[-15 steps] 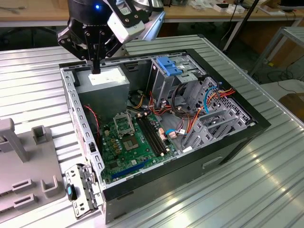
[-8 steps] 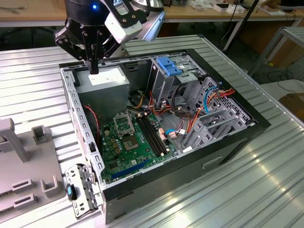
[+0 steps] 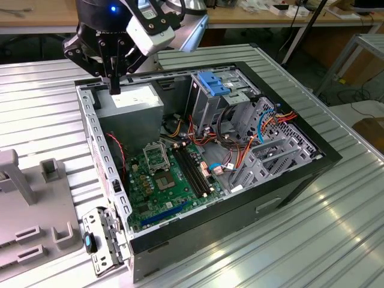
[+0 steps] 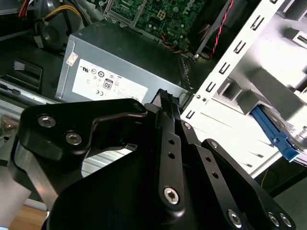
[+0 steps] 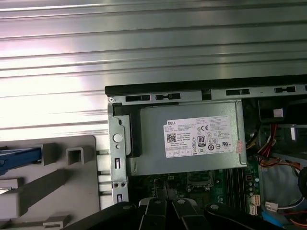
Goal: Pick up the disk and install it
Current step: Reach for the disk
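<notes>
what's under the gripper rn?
The grey power supply, in the corner of the open computer case, sits below the gripper. Its labelled top shows; what lies beneath the supply is hidden.

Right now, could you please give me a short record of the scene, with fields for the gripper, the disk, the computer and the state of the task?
gripper: shut, holding nothing, above the power supply
disk: seemingly the blue-railed piece at the grey holder beside the case, apart from the gripper
case: open, motherboard exposed
cage: grey, blue bracket on top
task state: disk not yet picked up
</notes>
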Controlling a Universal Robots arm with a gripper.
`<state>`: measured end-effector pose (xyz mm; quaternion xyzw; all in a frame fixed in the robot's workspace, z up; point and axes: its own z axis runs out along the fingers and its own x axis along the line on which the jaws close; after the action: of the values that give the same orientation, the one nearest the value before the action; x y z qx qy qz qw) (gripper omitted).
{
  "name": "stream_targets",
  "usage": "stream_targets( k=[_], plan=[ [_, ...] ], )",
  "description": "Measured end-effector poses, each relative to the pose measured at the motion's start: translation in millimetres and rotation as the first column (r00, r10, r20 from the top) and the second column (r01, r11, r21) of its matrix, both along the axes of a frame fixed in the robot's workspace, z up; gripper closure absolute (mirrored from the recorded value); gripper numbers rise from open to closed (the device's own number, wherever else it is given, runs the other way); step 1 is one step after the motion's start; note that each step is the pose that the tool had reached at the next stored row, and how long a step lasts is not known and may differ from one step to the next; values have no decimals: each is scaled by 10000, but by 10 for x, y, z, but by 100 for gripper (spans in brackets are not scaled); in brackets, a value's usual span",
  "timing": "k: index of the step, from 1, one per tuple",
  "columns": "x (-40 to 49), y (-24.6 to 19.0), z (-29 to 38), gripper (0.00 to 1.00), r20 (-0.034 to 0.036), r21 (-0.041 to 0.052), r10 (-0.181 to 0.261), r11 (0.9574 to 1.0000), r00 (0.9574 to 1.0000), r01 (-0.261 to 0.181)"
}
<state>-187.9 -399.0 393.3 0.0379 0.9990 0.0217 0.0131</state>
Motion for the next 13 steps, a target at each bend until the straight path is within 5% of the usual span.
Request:
stream_targets(
  k=[13],
  plan=[
    [-81,0,0,89,0,0,0,10000,10000,0]
  ],
)
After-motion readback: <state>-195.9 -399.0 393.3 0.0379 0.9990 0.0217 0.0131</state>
